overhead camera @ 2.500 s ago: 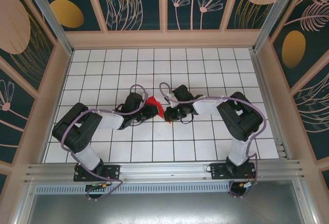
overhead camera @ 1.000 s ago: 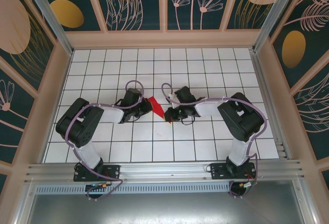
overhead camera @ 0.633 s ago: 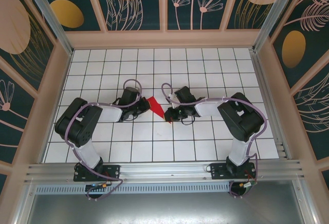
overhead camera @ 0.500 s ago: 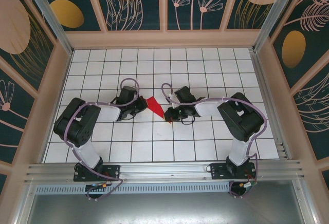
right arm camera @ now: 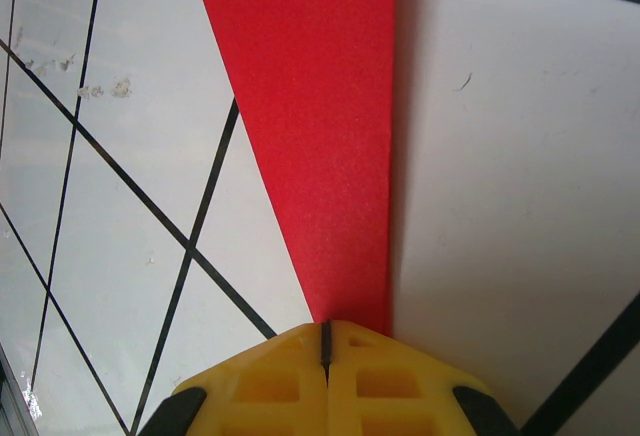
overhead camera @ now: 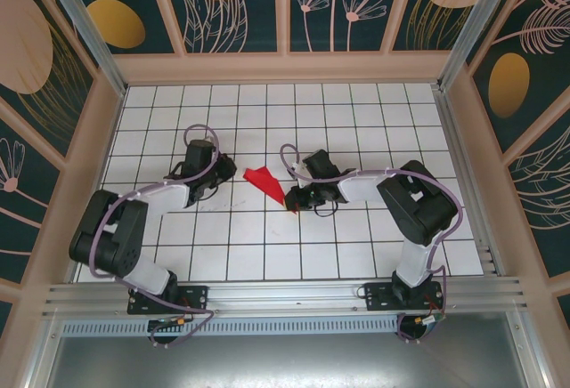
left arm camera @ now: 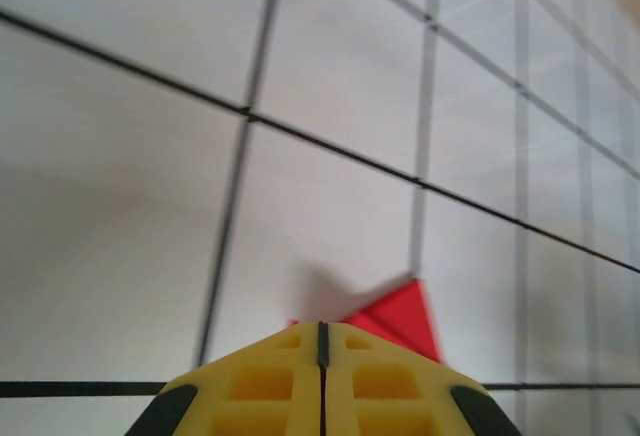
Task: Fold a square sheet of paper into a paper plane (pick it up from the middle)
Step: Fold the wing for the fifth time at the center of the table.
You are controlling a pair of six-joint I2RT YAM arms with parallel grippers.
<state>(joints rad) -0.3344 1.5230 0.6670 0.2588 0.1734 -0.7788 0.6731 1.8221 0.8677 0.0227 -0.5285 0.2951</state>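
My right pincer [right arm camera: 325,341] is clamped shut on the narrow end of the paper plane [right arm camera: 320,126]; its tip is lost between the pads. My left pincer [left arm camera: 320,341] is closed on nothing and blocks part of the wide end. The plane lies mid-desk [overhead camera: 356,121], with bare tiles running to the far wall.

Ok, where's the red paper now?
In the top view the red paper is mid-table, its near tip pinched in the right gripper, with the shut left gripper just off its left end.
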